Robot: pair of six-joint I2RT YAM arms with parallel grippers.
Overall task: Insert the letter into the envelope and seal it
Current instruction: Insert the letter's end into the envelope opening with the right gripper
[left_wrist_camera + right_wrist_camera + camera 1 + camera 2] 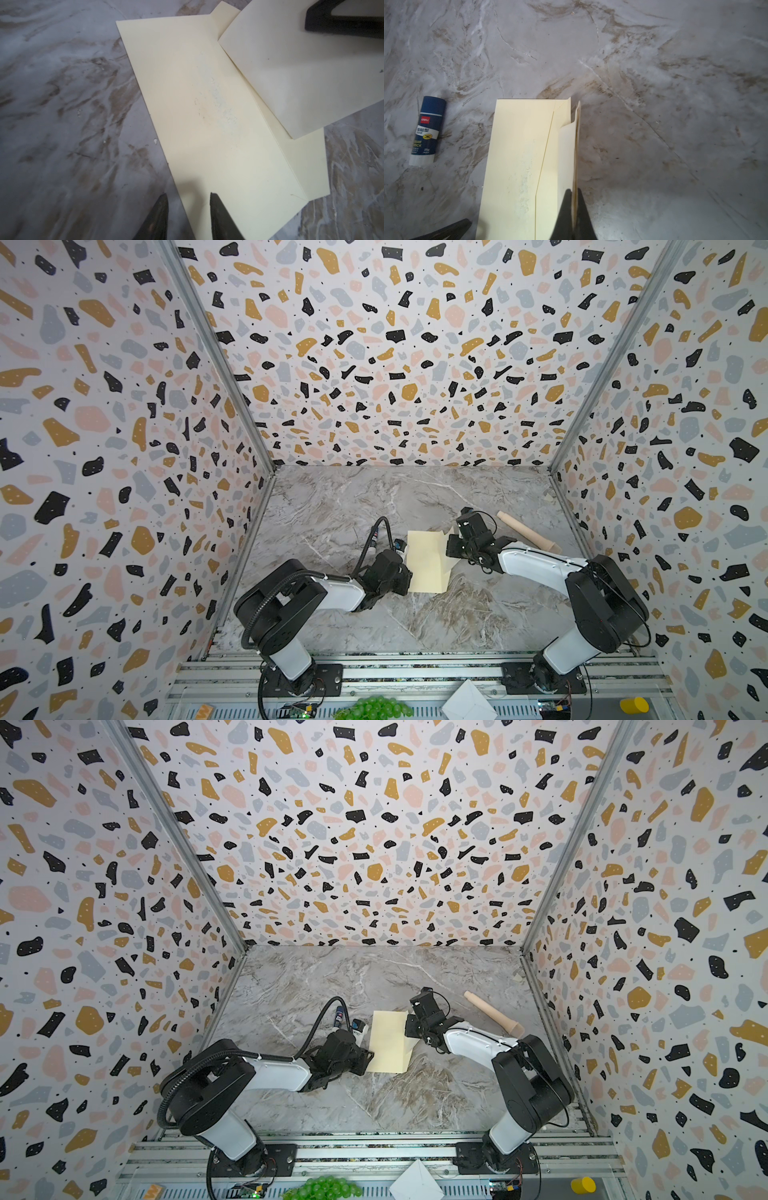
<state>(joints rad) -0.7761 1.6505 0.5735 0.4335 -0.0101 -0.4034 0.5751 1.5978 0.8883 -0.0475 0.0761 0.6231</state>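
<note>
The envelope (426, 568) lies flat at the middle of the worktop (374, 497), its long sides running from the near edge toward the far edge, with bare marble open beyond both short ends. A glue stick (427, 131) lies near its left long side, apart from it, and a wooden rod (528, 533) lies toward the right edge. The right pincer (573, 191) is pressed together on the flap (566, 155), holding it raised off the envelope's face. The left pincer (187, 197) stands partly spread astride the envelope's left edge, one finger over paper, one over marble; whether they touch, I cannot tell.
</note>
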